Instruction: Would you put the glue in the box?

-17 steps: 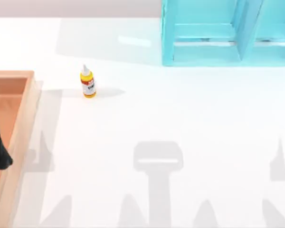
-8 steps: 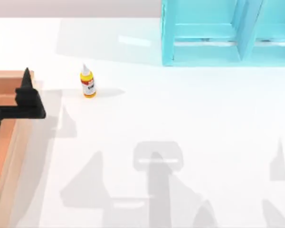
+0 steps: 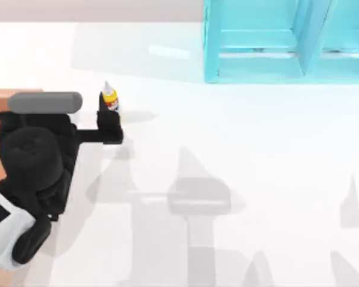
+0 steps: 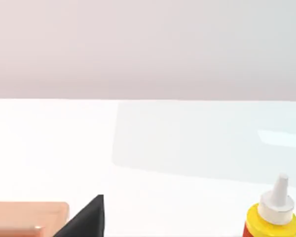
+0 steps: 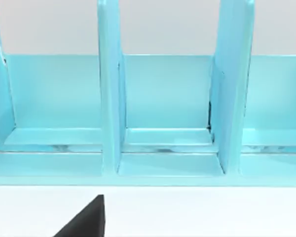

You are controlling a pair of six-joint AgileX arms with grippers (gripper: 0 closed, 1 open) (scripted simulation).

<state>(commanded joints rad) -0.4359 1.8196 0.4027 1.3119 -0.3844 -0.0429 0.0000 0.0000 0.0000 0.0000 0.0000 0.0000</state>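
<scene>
White tabletop, bright and bare. Small yellow glue bottle with white pointed nozzle (image 3: pixel 109 98) standing upright, long axis vertical, at twelve o'clock from black left gripper (image 3: pixel 109 127), nearly touching. Finger spread impossible to judge. Pale wooden box (image 3: pixel 0 95) lying at nine o'clock.

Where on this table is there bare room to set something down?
Bare: the table between the glue and the turquoise shelf unit, and nearer. Crowded: top view's left, where the left gripper reaches the glue beside the box.
</scene>
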